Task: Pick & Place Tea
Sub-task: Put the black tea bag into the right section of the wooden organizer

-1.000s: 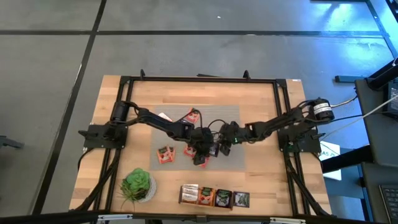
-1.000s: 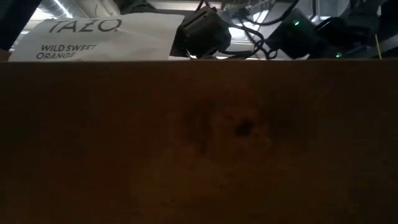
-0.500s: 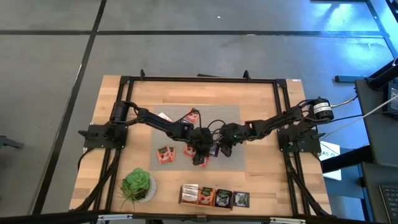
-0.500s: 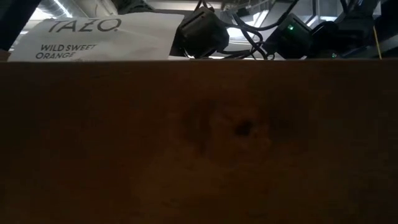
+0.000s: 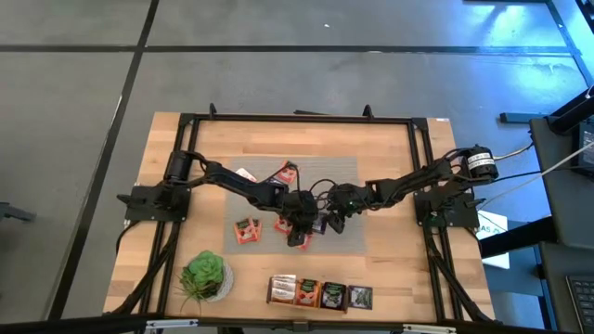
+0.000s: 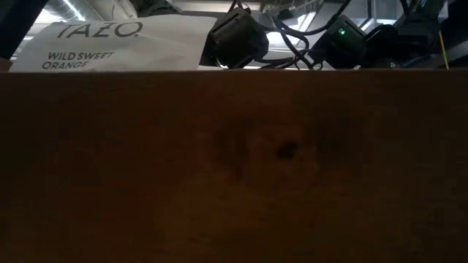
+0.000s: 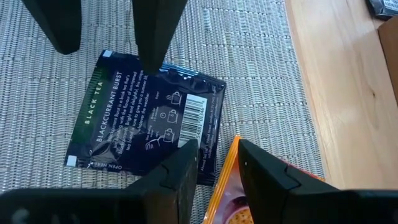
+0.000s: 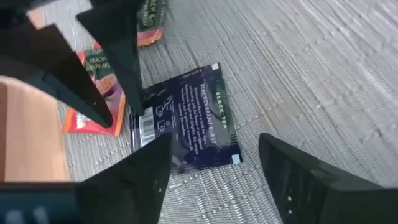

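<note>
A black tea sachet (image 7: pixel 143 124) (image 8: pixel 186 118) lies flat on the grey mat (image 7: pixel 261 74) at the table's middle. An orange sachet (image 7: pixel 249 208) (image 8: pixel 87 121) lies beside its barcode corner, at the mat's edge. My left gripper (image 7: pixel 217 149) (image 5: pixel 299 234) is low over that spot, its fingers a little apart. One finger is above the black sachet's corner and the other above the orange sachet. My right gripper (image 8: pixel 214 143) (image 5: pixel 334 221) faces it, partly open, with its fingers on either side of the black sachet's opposite edge. My left gripper comes slanting down over the black sachet's barcode corner (image 7: pixel 202 134) and the orange sachet's edge (image 7: pixel 227 168); I cannot tell whether its fingertips touch either. My right gripper has one fingertip (image 7: pixel 149 65) at the black sachet's edge; I cannot tell whether it touches.
Two orange sachets (image 5: pixel 246 230) lie left of the grippers and more (image 5: pixel 290 172) lie at the mat's far side. A row of sachets (image 5: pixel 320 294) sits near the front edge, beside a potted plant (image 5: pixel 204 276). A brown board (image 6: pixel 234 168) fills the low view.
My right gripper has rolled a little at the wrist above the black sachet, staying in place.
</note>
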